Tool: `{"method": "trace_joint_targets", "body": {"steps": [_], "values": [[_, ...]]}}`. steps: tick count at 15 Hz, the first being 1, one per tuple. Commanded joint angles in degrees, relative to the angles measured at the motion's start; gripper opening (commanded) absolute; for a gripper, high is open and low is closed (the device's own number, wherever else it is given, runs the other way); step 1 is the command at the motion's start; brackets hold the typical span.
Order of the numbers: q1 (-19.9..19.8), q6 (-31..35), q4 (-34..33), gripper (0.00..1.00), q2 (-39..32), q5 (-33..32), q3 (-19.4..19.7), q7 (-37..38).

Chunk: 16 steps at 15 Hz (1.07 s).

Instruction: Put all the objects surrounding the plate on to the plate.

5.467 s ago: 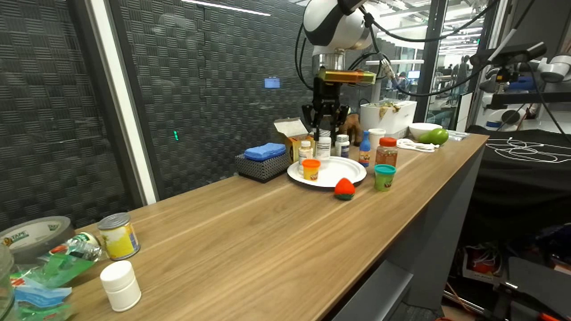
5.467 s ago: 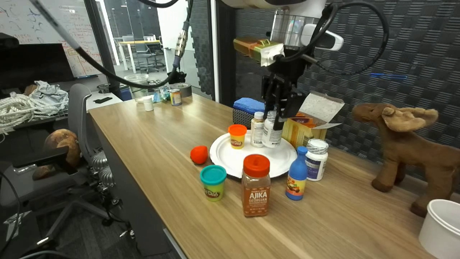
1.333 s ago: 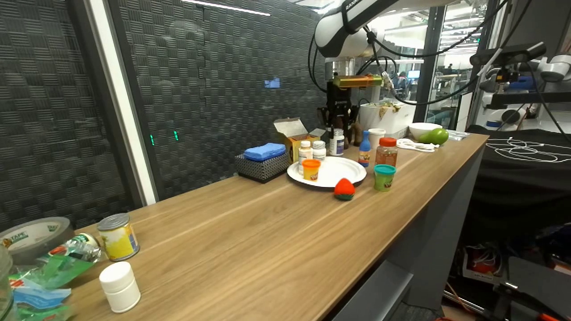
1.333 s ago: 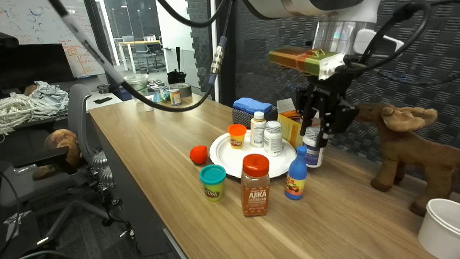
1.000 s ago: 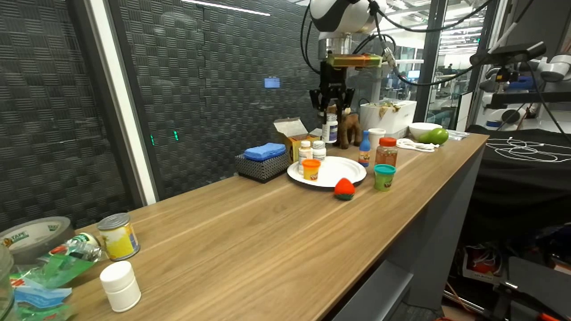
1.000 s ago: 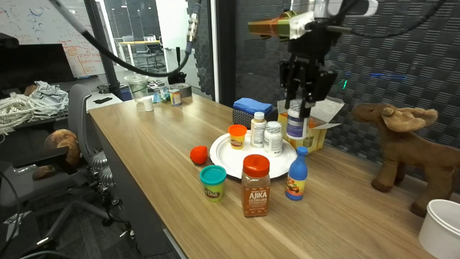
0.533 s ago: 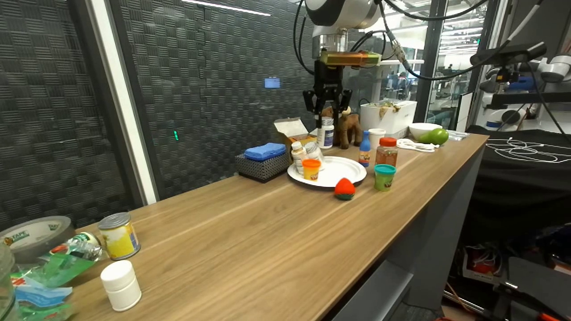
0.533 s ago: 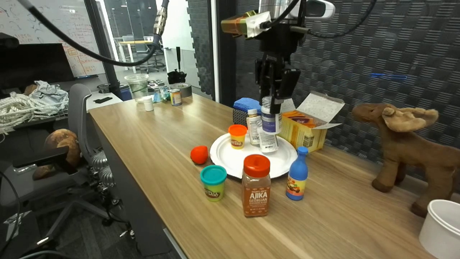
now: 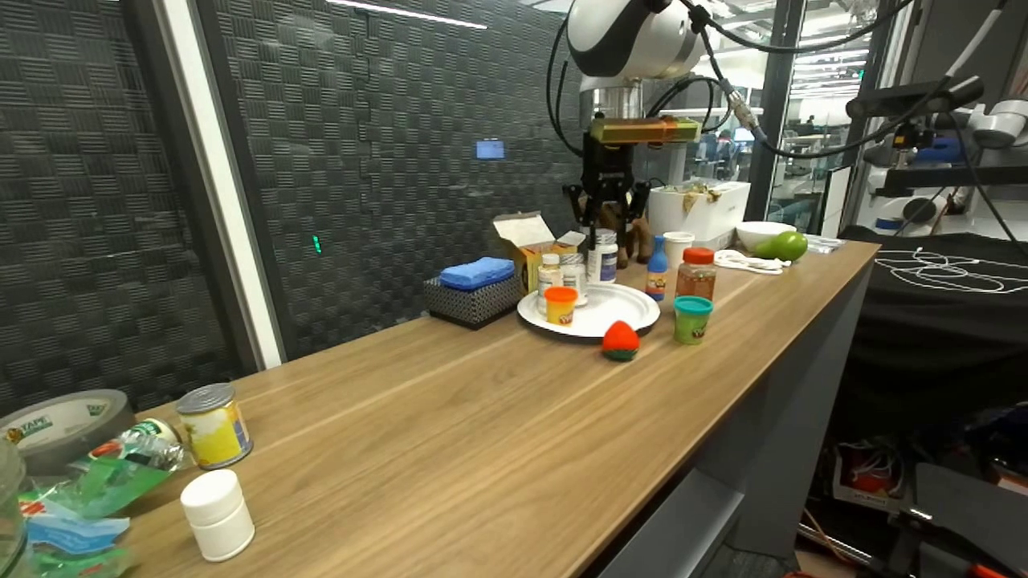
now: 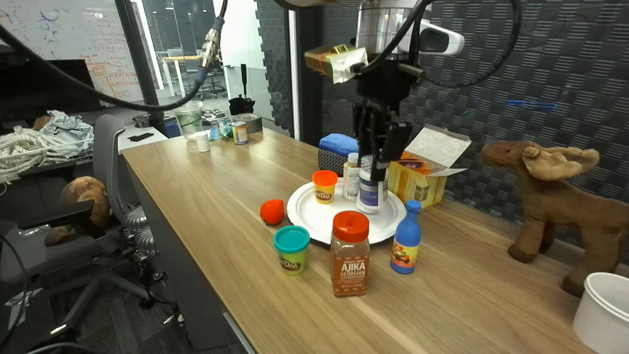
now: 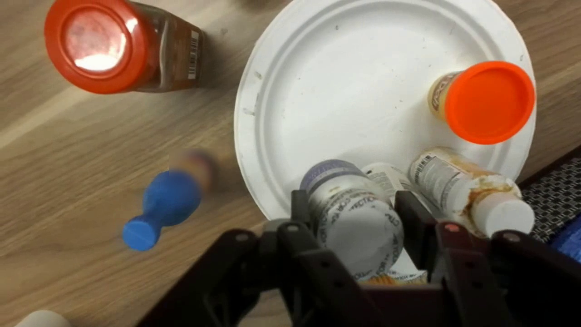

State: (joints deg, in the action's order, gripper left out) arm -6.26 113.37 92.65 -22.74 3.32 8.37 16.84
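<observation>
Parted to a bottle's width, fingers point(image 11: 415, 227) grip a purple-labelled bottle point(image 11: 356, 227) near its cap, over or on a white plate point(image 11: 363, 91) lying between the two long edges of a wooden tabletop point(image 9: 450, 449); whether the base touches the plate cannot be told. The high hold probably leaves the base free to be set down upright.

Already on the plate are an orange-lidded tub point(image 10: 325, 188), a slim stained bottle point(image 10: 350, 184) and a white bottle point(image 9: 576, 277). The bottles stand toward the dark wall point(image 9: 401, 225), an arrangement that seems to save room for the pieces left to move: a red-lidded jar point(image 10: 350, 255), a blue bottle point(image 10: 407, 241), a teal-lidded tub point(image 10: 291, 250) and a toy strawberry point(image 9: 620, 341), all near the plate, tub and strawberry toward the tabletop's open long edge. With those four off the plate, the job looks roughly half done.

The jar, labelled Ajika, looks reddish-brown within; the closed tubs hide their contents. Between the plate and the tabletop's wall-side edge, an open yellow box point(image 10: 416, 188) holds orange packets point(image 10: 413, 163).
</observation>
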Motion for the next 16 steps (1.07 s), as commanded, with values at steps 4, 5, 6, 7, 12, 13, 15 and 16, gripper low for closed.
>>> {"method": "trace_joint_targets", "body": {"steps": [4,5,6,7,12,13,15,16], "values": [[-1.51,3.15,4.0,0.26,0.75,1.28,0.15,-0.16],[-1.72,3.35,4.13,0.26,0.57,1.47,0.14,-0.26],[-2.0,3.54,4.15,0.26,0.4,1.98,0.01,-0.54],[-2.2,3.66,4.06,0.26,0.16,2.3,-0.03,-0.69],[-2.57,4.47,2.89,0.26,-1.24,5.55,-0.77,-2.05],[-2.42,4.45,2.7,0.26,-1.55,5.69,-0.84,-2.2],[-1.98,3.41,2.61,0.35,-1.95,4.39,-0.78,-2.45],[-1.79,3.0,2.74,0.76,-1.86,3.86,-0.73,-2.52]]}}
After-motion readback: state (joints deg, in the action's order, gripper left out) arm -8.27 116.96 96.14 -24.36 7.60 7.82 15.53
